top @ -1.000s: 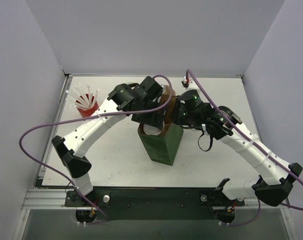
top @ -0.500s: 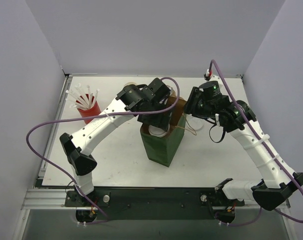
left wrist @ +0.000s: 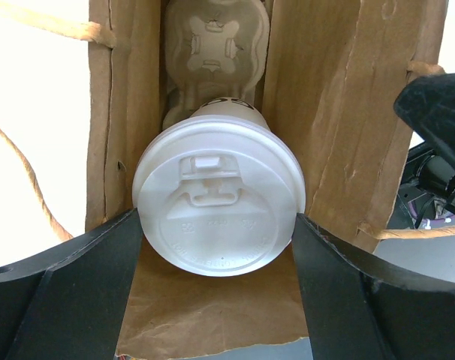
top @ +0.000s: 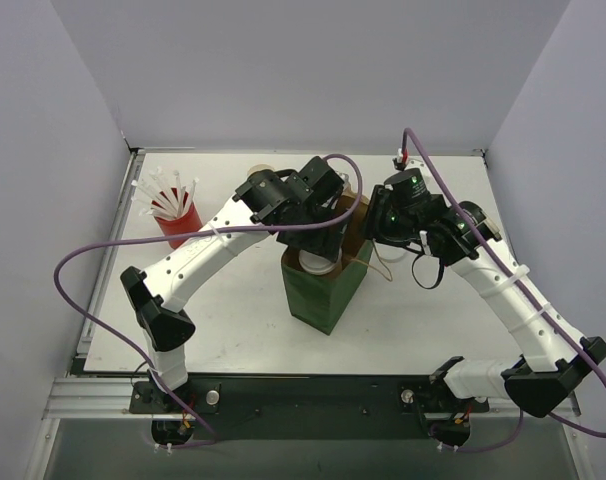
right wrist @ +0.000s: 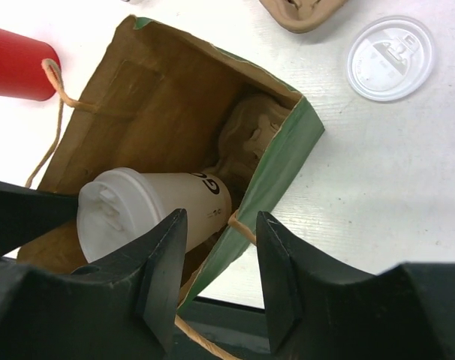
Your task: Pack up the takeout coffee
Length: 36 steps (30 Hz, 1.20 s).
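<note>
Risk: your left gripper (left wrist: 218, 225) clamped the takeout coffee (right wrist: 156, 206) askew, jaws wide; right gripper (right wrist: 221, 217) hung half-open, empty. It could miss the carrier (left wrist: 212, 45) well.

White arms (top: 198, 255), black joints (top: 148, 320), purple cables (top: 58, 285)

The left pincer (left wrist: 217, 221) grips the takeout coffee (left wrist: 220, 191) inside a brown bag (left wrist: 340, 112)

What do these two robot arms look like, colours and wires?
The left arm and right arm have white shells with black joints. A purple cable loops along each. Small green lights glow near the right wrist. The fingers are broad and black.
</note>
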Tool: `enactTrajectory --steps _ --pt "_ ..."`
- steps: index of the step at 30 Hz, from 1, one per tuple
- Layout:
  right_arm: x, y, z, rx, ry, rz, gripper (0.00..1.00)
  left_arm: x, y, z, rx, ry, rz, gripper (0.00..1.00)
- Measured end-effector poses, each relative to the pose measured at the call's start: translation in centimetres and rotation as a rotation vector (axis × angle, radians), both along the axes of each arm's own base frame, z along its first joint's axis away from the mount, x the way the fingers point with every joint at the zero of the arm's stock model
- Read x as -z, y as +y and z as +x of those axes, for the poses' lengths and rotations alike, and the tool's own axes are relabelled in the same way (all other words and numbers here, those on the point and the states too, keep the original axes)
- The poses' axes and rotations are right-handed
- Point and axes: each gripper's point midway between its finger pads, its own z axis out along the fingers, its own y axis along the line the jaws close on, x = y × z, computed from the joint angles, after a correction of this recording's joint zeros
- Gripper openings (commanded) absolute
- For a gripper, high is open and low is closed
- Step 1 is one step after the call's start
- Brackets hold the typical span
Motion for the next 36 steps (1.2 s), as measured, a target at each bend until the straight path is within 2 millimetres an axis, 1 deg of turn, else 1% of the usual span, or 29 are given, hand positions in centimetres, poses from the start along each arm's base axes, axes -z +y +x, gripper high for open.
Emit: enactTrajectory --steps 6,8,10,17,19,22,23,24,27,30,33,36 --pt "1.1 -0.3 0.2 0.011 0.029 -0.037 0.36 0.1 -0.2 -0.2 0.007 -0.002 0.005 0.41" --pt "1.6 -0.4 0.1 0.011 0.046 -0.054 0.39 0.3 -0.4 -0.1 0.008 -0.001 0.009 0.41" --pt "1.8 -0.6 0.0 0.015 0.055 -0.066 0.39 0.4 -0.4 -0.2 0.01 -0.001 0.012 0.41" --pt "2.2 -1.3 -0.1 0.023 0.072 -0.093 0.31 0.4 -0.4 -0.1 0.01 -0.004 0.015 0.41" --pt "2.3 -1.3 0.0 0.021 0.075 -0.101 0.26 0.4 -0.4 -0.1 0.01 -0.005 0.016 0.41" --pt "2.5 -1.2 0.2 0.015 0.08 -0.113 0.11 0.4 -0.4 -0.1 0.009 -0.005 0.017 0.41" --pt "2.6 -1.1 0.3 0.012 0.082 -0.117 0.03 0.4 -0.4 -0.1 0.01 -0.005 0.017 0.41" --pt "2.6 -1.1 0.3 0.01 0.082 -0.119 0.0 0.4 -0.4 -0.1 0.01 -0.006 0.017 0.41" --pt "2.2 -0.9 0.5 0.006 0.079 -0.118 0.0 0.4 -0.4 -0.1 0.011 -0.006 0.017 0.41" --pt "1.3 -0.3 0.7 -0.005 0.061 -0.108 0.0 0.4 -0.5 0.0 0.015 -0.008 0.018 0.41" --pt "0.1 1.0 0.6 -0.037 0.036 -0.09 0.0 0.5 -0.6 0.2 0.018 -0.01 0.024 0.41" --pt "-0.6 2.2 0.6 -0.059 0.023 -0.078 0.0 0.6 -0.6 0.3 0.022 -0.01 0.035 0.41"
